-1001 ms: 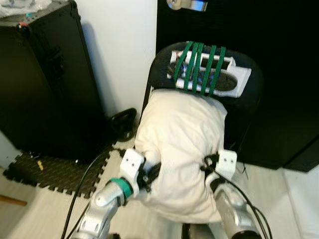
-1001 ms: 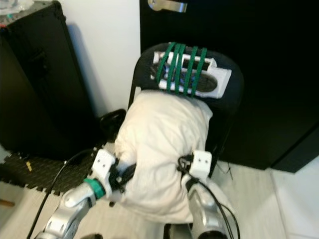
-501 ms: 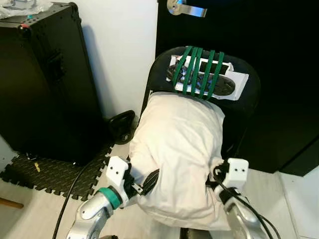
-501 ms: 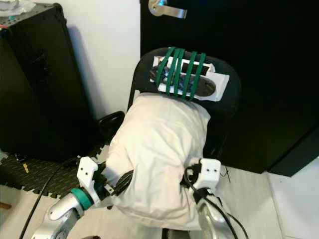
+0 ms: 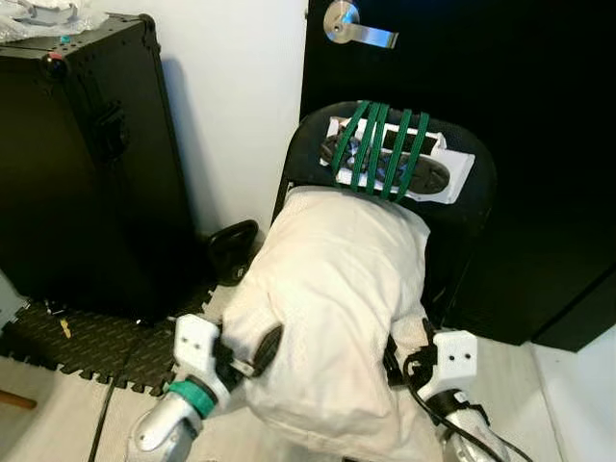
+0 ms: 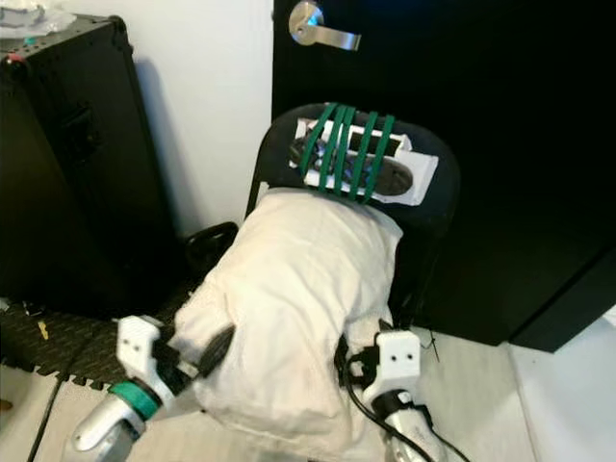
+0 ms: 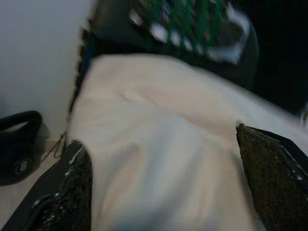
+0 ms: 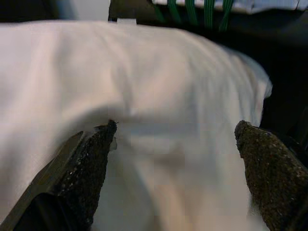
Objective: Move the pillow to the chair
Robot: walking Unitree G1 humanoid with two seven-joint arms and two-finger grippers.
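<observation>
The cream pillow (image 5: 337,298) lies on the black chair (image 5: 474,202), its top leaning on the backrest. That backrest carries a white panel bound with green straps (image 5: 385,154). My left gripper (image 5: 258,352) is at the pillow's near left edge, open, with one black finger (image 5: 267,342) lying along the fabric. My right gripper (image 5: 397,360) is at the near right edge, open, its fingers tucked beside the pillow. In both wrist views the rough black fingers (image 7: 72,192) (image 8: 267,166) stand wide apart with the pillow between them.
A tall black case (image 5: 87,164) stands at the left against the white wall. A black kettlebell (image 5: 231,252) and a black foam mat (image 5: 82,337) lie on the floor beside the chair. Behind the chair is a black door with a silver handle (image 5: 358,24).
Both arms have drawn back toward me and are at the pillow's near end. The pillow stays against the chair back. The camera has shifted, showing more of the door handle.
</observation>
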